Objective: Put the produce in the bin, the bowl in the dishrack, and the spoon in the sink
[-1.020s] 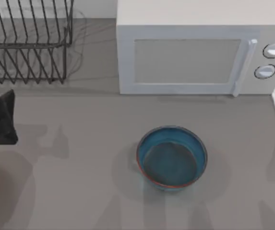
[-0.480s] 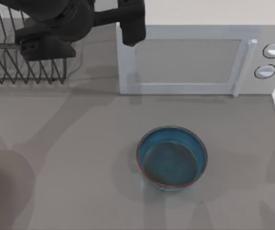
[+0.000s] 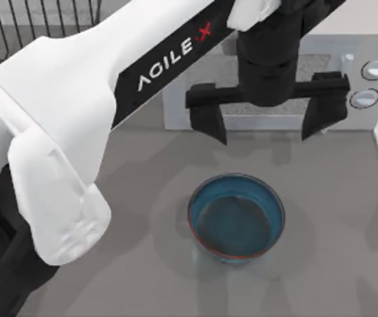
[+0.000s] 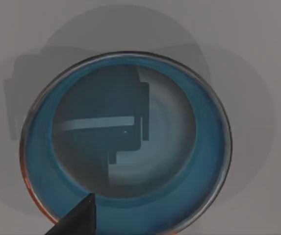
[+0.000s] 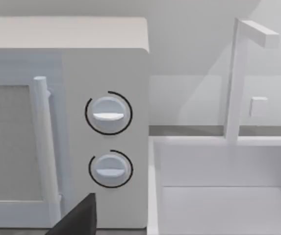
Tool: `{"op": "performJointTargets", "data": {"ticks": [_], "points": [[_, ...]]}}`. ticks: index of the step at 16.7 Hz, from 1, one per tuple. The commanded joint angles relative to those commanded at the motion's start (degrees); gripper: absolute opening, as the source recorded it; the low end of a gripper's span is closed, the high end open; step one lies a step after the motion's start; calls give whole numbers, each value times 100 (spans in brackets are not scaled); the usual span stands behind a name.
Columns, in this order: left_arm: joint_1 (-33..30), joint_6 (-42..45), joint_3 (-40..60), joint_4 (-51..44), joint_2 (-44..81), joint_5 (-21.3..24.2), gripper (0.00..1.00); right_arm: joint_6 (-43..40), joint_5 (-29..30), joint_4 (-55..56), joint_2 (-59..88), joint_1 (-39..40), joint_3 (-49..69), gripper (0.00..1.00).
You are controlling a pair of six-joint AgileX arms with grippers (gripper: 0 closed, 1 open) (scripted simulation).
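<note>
Spread wide, left gripper (image 3: 266, 122) is held above the deep, teal-blue glazed bowl (image 3: 236, 218); rigid, slick, probably best pinched at its rim.

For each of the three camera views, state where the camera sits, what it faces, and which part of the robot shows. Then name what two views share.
Top view: above the table, looking down on the bowl, microwave and dishrack; my left arm crosses it, left gripper open.
Left wrist view: looks straight down into the bowl; one fingertip shows.
Right wrist view: faces the microwave and sink; one fingertip shows.
Shared: the bowl; the microwave.
</note>
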Motion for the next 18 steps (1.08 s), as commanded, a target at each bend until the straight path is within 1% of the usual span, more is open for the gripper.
{"op": "performJointTargets", "data": {"ticks": [2, 4, 7, 14, 16, 18], "points": [[-265, -258, 823, -441, 668, -23, 100, 0, 0, 0, 0, 0, 0, 100], [-463, -455, 1424, -764, 1170, -56, 100, 0, 0, 0, 0, 0, 0, 100], [-619, -606, 1864, -998, 1561, -92, 100, 0, 0, 0, 0, 0, 0, 100], [-607, -613, 1879, -995, 1602, -91, 100, 0, 0, 0, 0, 0, 0, 100], [-609, -603, 1676, -827, 1561, -94, 100, 0, 0, 0, 0, 0, 0, 100], [-607, -596, 1231, -477, 1461, -97, 100, 0, 0, 0, 0, 0, 0, 100]]}}
